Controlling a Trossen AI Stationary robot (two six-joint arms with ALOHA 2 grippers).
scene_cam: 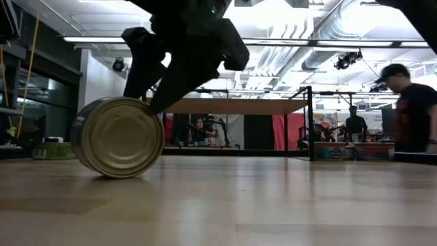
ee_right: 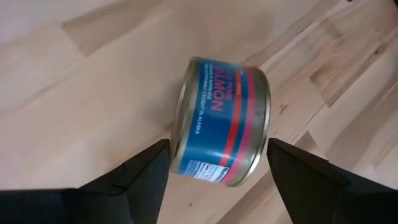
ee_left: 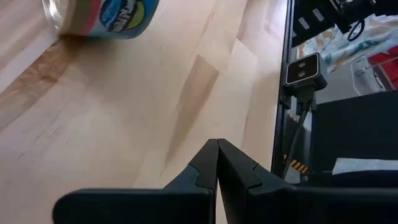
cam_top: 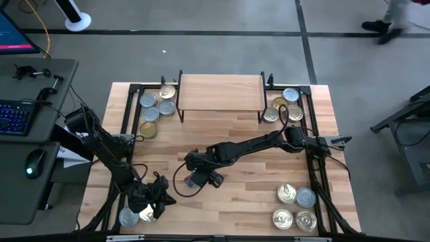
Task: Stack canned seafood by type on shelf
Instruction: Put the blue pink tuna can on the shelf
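The salmon tin [ee_right: 224, 121] lies on its side mid-table, short of the shelf [cam_top: 220, 92] at the far edge, so I hang my right claw [ee_right: 217, 171] spread astride its ends, not yet gripping, while my left claw [ee_left: 216, 168], pressed together, waits by the near-left corner.

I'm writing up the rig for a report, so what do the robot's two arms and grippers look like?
Both arms are dark, jointed and slim, with black cables looping beside them. The left gripper has two matte black angular fingers tapering to points. The right gripper has the same black, wedge-shaped fingers. No markings show on either.
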